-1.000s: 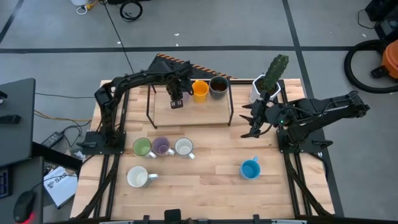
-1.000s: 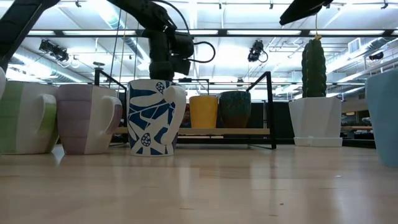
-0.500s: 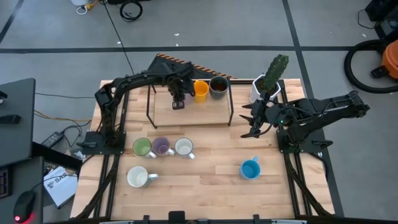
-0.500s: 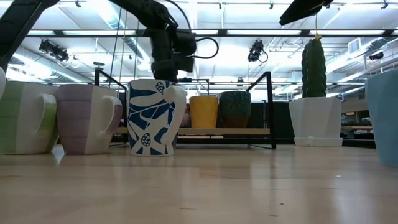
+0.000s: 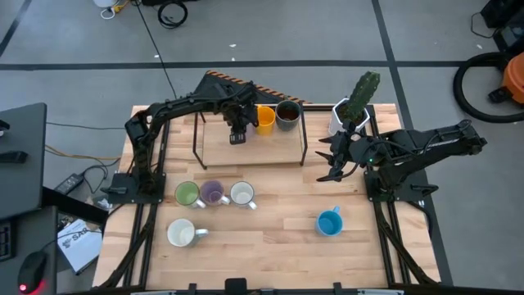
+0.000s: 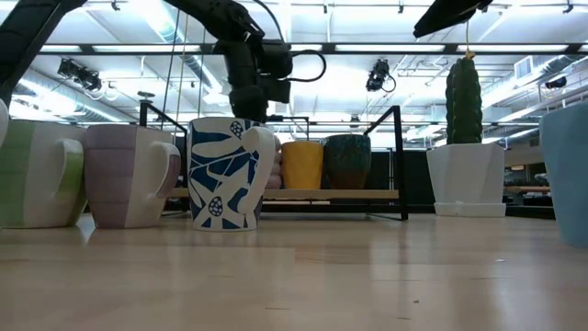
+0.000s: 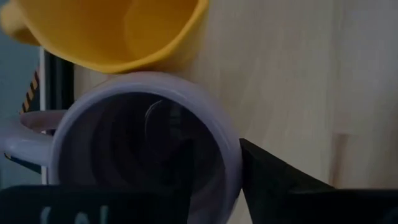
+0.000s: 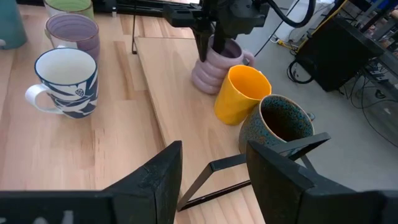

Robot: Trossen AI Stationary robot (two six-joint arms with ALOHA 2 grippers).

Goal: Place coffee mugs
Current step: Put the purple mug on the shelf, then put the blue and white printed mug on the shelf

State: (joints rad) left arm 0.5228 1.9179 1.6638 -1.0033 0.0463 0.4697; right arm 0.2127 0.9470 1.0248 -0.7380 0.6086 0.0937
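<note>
The left gripper (image 5: 238, 135) is on the low raised shelf (image 5: 278, 152) at the far middle of the table (image 5: 270, 246), parted around the rim of a purple mug (image 8: 214, 68): one finger (image 7: 280, 186) is outside the wall and the other reaches inside, as the left wrist view shows. That mug stands upright on the shelf, touching or just beside the orange mug (image 5: 263, 119) on its right, and the dark brown mug (image 5: 287, 115) stands just right of the orange one, so the three form a row along the shelf's far side. The left arm reaches in from the table's left edge to the shelf.

The right gripper (image 5: 334, 156) hangs above the table just right of the shelf, its fingers spread apart and holding nothing; its arm stretches in from the right side.

On the near left of the table a green mug (image 5: 187, 194), a second purple mug (image 5: 213, 193) and a white mug with a blue pattern (image 5: 241, 194) stand in a tight row. Another white mug (image 5: 182, 233) sits nearer the front, below the green one. The blue mug (image 5: 328, 222) stands alone on the near right, well apart from the others.

A cactus in a white pot (image 5: 348, 115) stands at the far right corner, just beyond the right gripper
</note>
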